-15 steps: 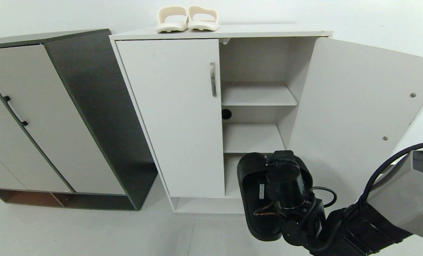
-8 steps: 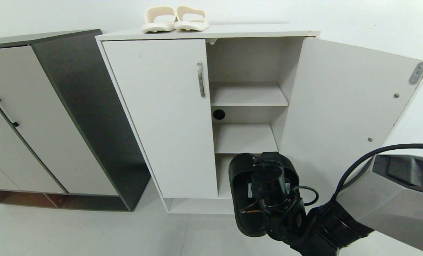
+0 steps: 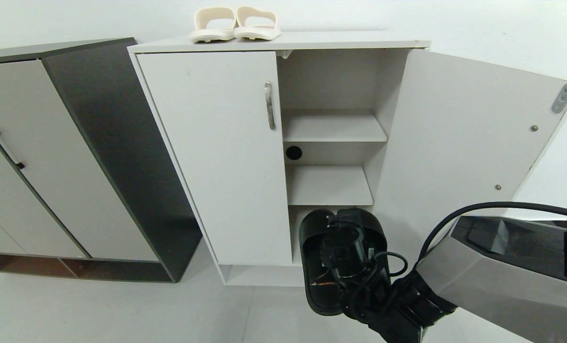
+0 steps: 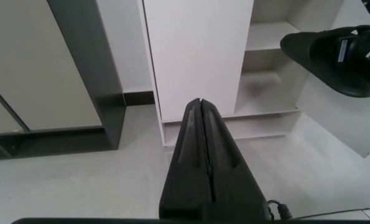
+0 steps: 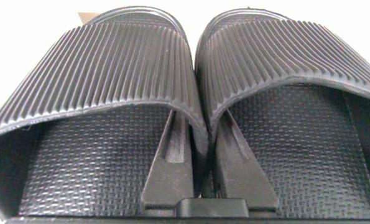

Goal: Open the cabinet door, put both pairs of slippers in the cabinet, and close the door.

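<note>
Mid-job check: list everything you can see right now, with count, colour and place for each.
black slippers: one pair, black, held together in front of the white cabinet's open lower compartment
cream slippers: one pair, cream, side by side on top of the white cabinet
white cabinet: one, white, against the wall
left door: one, white, closed, with a silver handle
right door: one, white, swung wide open
shelves: two, white, inside the open side
grey cabinet: one, dark grey with a lighter door, closed, to the left of the white cabinet
right gripper: shut on the black slippers, pinching their inner sides
left gripper: shut, holding nothing, facing the cabinet
</note>
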